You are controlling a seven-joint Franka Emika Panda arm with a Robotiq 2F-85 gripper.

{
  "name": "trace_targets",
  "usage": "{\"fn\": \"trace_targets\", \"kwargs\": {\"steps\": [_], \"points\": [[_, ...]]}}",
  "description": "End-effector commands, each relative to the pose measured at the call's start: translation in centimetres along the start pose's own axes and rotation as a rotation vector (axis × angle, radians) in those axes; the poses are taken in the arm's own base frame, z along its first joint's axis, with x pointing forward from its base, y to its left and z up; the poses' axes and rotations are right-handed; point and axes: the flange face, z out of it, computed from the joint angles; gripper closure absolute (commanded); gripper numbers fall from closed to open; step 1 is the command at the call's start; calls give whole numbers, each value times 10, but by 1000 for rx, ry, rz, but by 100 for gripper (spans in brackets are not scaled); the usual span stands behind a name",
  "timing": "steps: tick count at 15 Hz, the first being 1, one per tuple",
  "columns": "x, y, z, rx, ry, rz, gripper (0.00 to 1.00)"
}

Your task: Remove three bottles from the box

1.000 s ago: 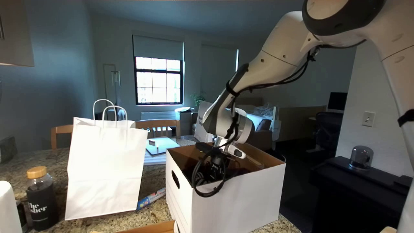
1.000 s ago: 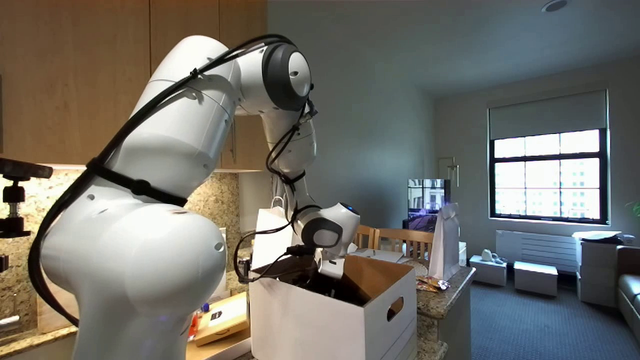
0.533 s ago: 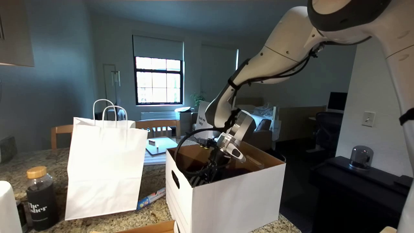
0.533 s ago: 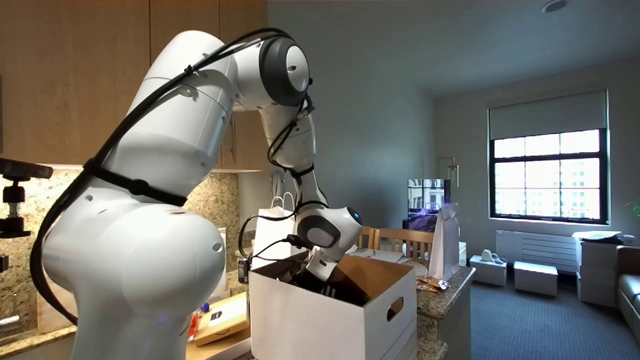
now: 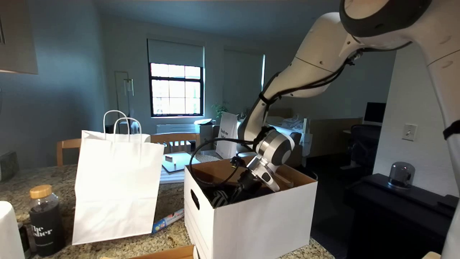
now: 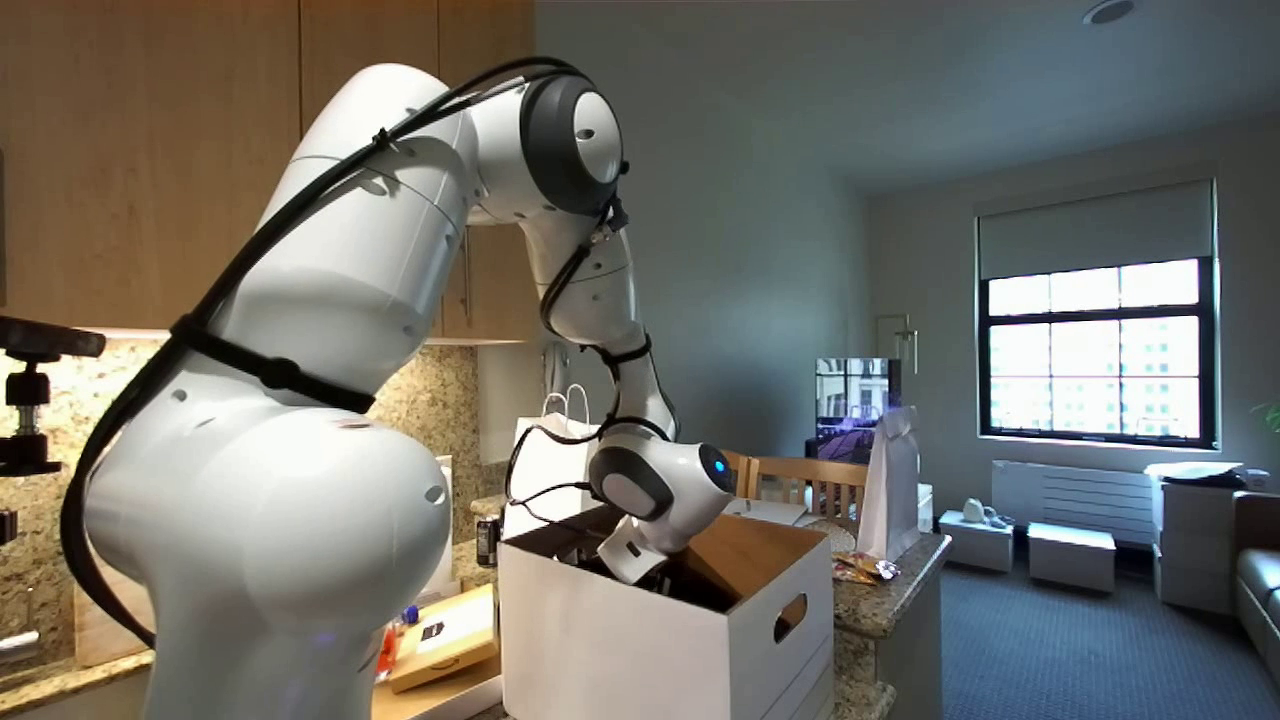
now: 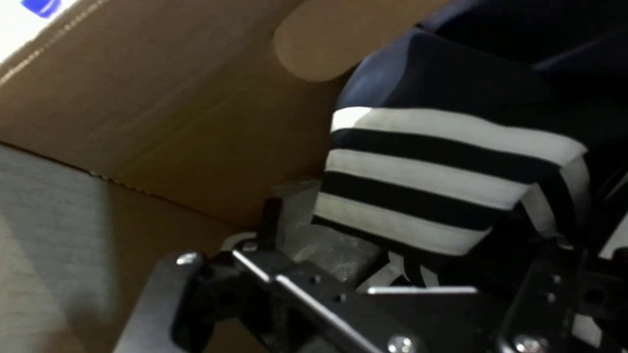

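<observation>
Box (image 5: 266,223): stiff cardboard, flat and dull.
Paper bag (image 5: 115,201): smooth paper with a few creases.
Robot arm (image 6: 310,290): hard, smooth and shiny, like plastic to me.
Gripper (image 7: 417,235): looks like black and silver metal, shiny in spots.
Striped bundle (image 7: 417,181): cloth, I think, and dull.
Clear wrap (image 7: 328,250): thin see-through plastic, crinkly, a bit shiny.
Chair (image 5: 176,137): smooth wood.
Countertop (image 5: 170,241): speckled stone, by its look.
</observation>
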Motion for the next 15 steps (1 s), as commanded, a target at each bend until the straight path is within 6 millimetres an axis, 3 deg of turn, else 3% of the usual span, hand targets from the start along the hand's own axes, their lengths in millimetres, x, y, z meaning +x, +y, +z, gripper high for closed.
{"fn": "trace_targets", "kwargs": {"steps": [1, 4, 15], "points": [[17, -6, 2, 45, -40, 94, 0], [22, -10, 8, 62, -3, 139, 0], [-6, -2, 23, 93, 152, 136, 0]]}}
